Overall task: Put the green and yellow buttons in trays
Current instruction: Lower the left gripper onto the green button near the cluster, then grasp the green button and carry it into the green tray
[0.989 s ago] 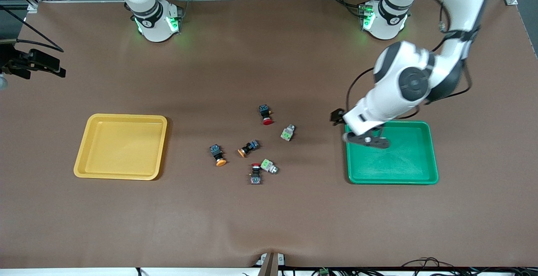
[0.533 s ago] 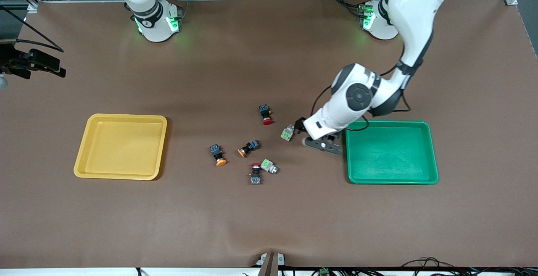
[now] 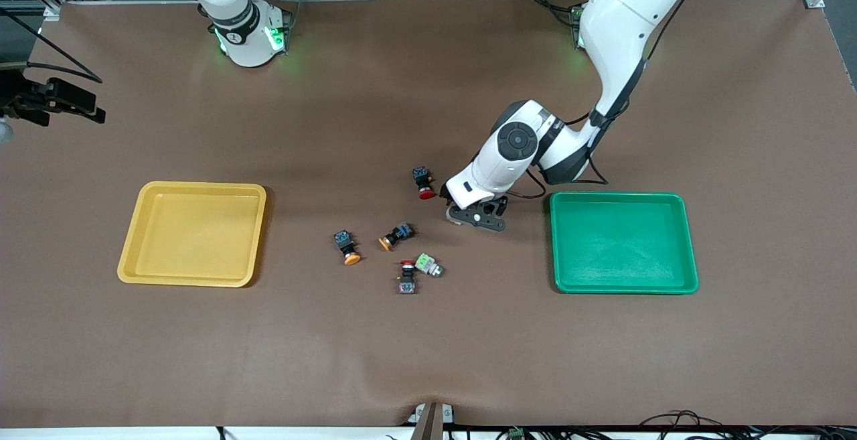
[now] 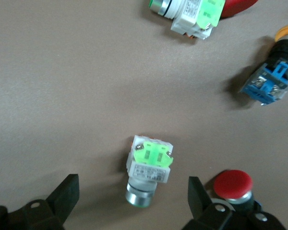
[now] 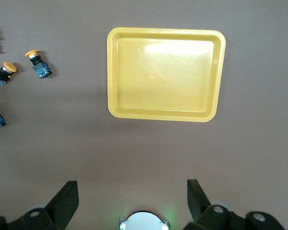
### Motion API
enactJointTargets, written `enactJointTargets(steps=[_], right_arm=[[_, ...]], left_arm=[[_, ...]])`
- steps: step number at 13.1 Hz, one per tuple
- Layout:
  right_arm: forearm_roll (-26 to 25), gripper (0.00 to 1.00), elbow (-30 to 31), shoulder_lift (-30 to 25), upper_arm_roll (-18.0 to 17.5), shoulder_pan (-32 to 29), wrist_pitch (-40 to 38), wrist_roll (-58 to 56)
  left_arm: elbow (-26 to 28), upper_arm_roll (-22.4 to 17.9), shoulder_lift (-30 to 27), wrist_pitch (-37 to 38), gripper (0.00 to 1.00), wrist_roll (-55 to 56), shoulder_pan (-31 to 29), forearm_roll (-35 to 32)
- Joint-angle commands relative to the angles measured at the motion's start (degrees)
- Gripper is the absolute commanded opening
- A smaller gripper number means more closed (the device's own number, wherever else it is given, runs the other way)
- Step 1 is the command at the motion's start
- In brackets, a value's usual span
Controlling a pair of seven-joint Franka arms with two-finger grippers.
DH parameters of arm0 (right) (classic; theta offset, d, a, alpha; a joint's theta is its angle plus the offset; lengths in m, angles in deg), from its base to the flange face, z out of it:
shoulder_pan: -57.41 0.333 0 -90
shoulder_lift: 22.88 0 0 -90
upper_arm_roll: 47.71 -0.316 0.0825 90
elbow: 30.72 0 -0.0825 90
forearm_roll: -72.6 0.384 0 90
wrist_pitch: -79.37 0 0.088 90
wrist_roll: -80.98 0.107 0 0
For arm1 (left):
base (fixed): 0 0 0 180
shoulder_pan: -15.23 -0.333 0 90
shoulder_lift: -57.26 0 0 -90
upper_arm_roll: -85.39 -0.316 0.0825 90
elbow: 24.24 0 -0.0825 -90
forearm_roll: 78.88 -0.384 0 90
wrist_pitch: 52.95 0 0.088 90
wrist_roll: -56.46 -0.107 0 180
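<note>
My left gripper (image 3: 477, 217) is open and low over a light-grey green button (image 4: 150, 167), which lies on the table between its fingers (image 4: 67, 194) untouched; the gripper hides this button in the front view. The second green button (image 3: 428, 264) lies nearer the front camera and also shows in the left wrist view (image 4: 192, 12). Two yellow buttons (image 3: 348, 247) (image 3: 395, 235) lie toward the yellow tray (image 3: 194, 232). The green tray (image 3: 622, 242) is at the left arm's end. My right gripper (image 5: 132, 201) is open and empty, high over the table, looking down on the yellow tray (image 5: 165, 72).
Two black switches with red caps lie among the buttons: one (image 3: 423, 182) beside my left gripper, also in the left wrist view (image 4: 233, 184), and one (image 3: 407, 278) touching the second green button. A yellow button (image 4: 273, 76) lies nearby. Both trays hold nothing.
My left arm has swung from over the green tray's corner toward the middle of the table and come down over the green button. The buttons and trays have not moved.
</note>
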Motion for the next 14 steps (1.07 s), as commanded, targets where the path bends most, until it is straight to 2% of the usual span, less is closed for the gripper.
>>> enactJointTargets(steps=[1,4,5,7,10,14], right_arm=[[0.44,1.0,-0.79,0.11,0.07,0.26,-0.71,0.31],[0.44,1.0,-0.79,0.11,0.07,0.09,-0.79,0.31],[0.44,1.0,-0.79,0.11,0.07,0.09,-0.79,0.31],[0.44,1.0,-0.79,0.11,0.07,0.26,-0.79,0.31],[0.44,1.0,-0.79,0.11,0.07,0.26,-0.79,0.31],[0.44,1.0,-0.79,0.11,0.07,0.26,-0.79,0.31]], left_arm=[[-0.31,-0.68,1.99,-3.65,0.95,1.61,1.0,-1.95],[-0.75,-1.99,3.31,-4.89,0.77,1.61,2.41,-3.61],[-0.92,-2.08,3.49,-5.24,0.62,1.61,2.59,-3.97],[-1.01,-2.09,3.23,-5.33,0.0,1.79,2.5,-3.97],[-1.62,-2.26,1.83,-4.28,0.0,1.61,1.45,-4.06],[-3.03,-3.76,-1.6,2.57,0.0,1.79,-1.27,-4.06]])
